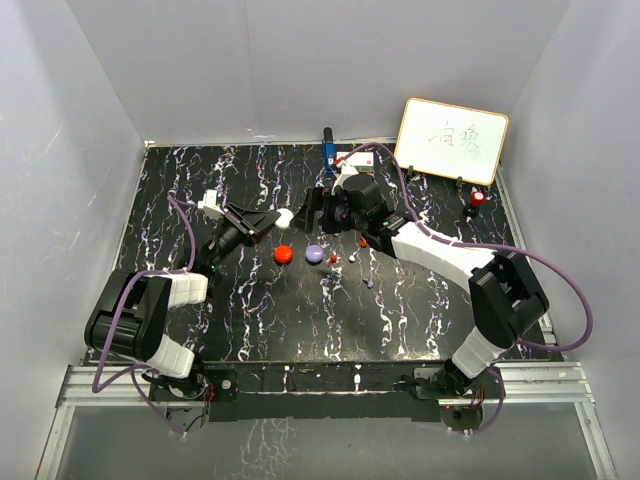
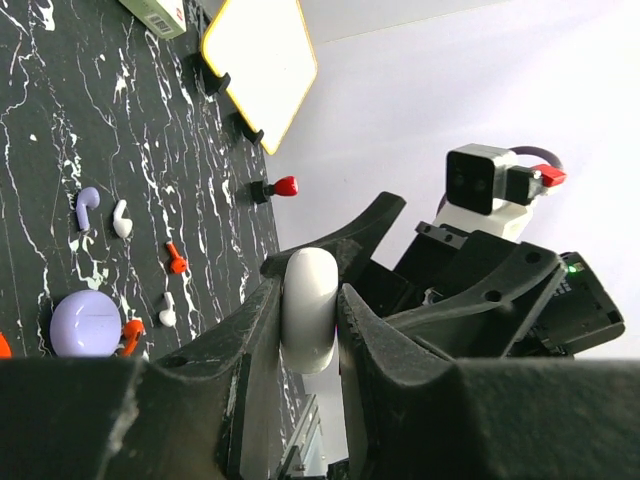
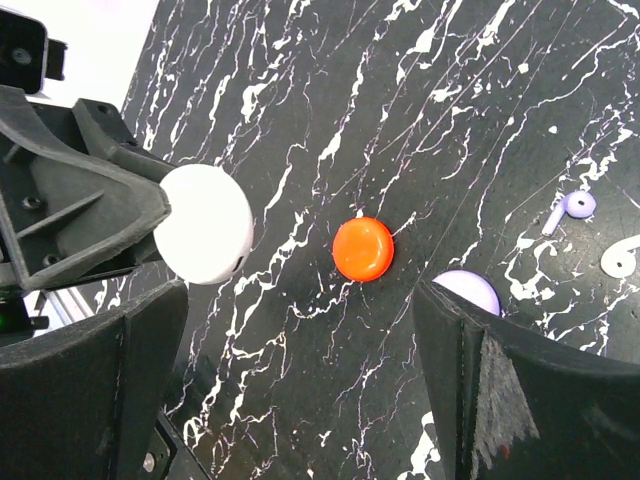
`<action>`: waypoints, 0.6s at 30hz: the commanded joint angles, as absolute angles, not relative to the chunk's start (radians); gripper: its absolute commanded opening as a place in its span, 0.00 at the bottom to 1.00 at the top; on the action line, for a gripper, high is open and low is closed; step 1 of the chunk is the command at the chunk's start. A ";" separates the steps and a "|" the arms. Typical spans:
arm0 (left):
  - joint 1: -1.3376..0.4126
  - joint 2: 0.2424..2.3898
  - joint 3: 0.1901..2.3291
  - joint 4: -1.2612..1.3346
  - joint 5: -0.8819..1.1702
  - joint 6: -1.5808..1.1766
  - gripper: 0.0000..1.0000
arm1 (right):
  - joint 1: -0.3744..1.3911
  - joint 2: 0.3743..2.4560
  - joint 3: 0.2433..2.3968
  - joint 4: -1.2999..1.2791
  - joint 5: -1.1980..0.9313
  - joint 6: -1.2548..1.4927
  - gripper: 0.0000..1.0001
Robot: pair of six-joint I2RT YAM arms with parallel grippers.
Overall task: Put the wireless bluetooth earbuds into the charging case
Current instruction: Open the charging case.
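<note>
Wrist views reveal left hand (image 2: 315,262) clamped on white case (image 2: 308,325), right hand (image 3: 298,312) spread apart.

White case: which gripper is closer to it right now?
Left. The left gripper is shut on the white case. The right gripper is open just to its right in the top view, not touching.

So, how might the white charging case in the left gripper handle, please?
The white charging case looks smooth and rounded, so it may slip or pivot in the left gripper. Small hard-looking shell: probably rigid and light.
</note>
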State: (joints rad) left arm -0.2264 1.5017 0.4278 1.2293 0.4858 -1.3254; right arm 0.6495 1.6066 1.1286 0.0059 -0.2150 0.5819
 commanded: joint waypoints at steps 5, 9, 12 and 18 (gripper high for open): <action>-0.230 1.459 0.428 1.289 0.499 -1.337 0.00 | 0.645 1.635 1.186 0.056 -0.223 0.604 0.93; -0.231 1.446 0.423 1.265 0.499 -1.331 0.00 | 0.644 1.639 1.193 0.058 -0.228 0.609 0.93; -0.231 1.440 0.421 1.246 0.497 -1.326 0.00 | 0.644 1.622 1.192 0.061 -0.229 0.610 0.93; -0.231 1.444 0.417 1.246 0.497 -1.327 0.00 | 0.643 1.621 1.201 0.058 -0.223 0.609 0.93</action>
State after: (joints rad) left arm -0.2264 1.4815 0.4240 1.2167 0.4862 -1.3373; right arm 0.6468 1.6382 1.1427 0.0074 -0.2241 0.6044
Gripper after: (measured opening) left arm 0.245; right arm 0.935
